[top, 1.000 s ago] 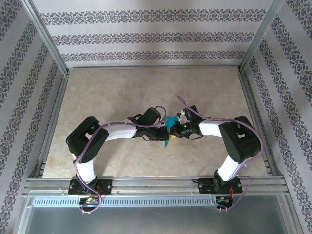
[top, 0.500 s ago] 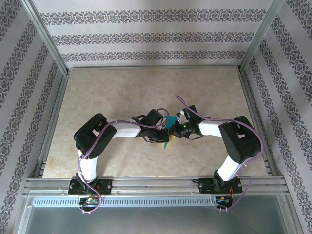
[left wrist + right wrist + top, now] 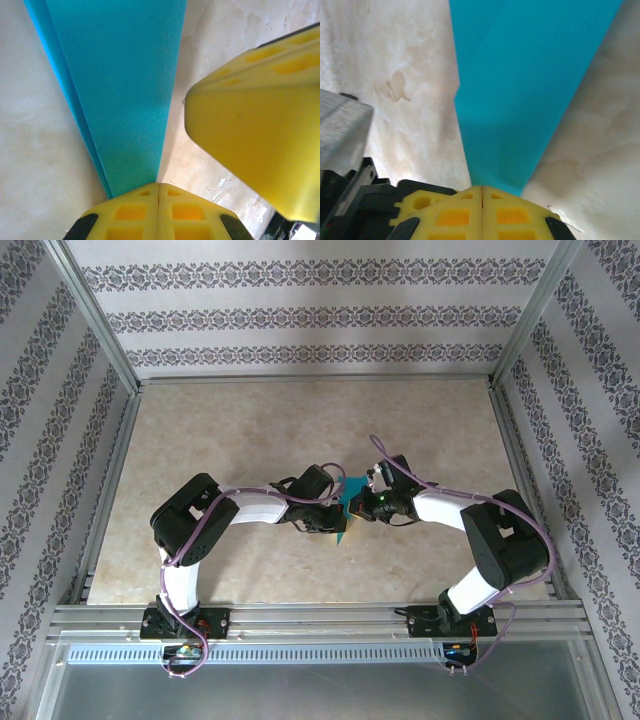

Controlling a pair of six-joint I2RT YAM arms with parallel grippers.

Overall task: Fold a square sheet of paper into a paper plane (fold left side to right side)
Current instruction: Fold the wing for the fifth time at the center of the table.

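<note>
left gripper (image 3: 158,187) and right gripper (image 3: 482,189) each pinch the folded paper (image 3: 125,85); seemingly mid-crease, next needs a steady joint fold.

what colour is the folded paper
The paper is plain teal-blue with no pattern; it shows best in the right wrist view.

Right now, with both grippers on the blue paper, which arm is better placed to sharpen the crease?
Probably left. The left gripper and the right gripper are both shut on the blue paper, but the stacked folded edges start right at the left one, while the right one meets broad flat faces.
</note>
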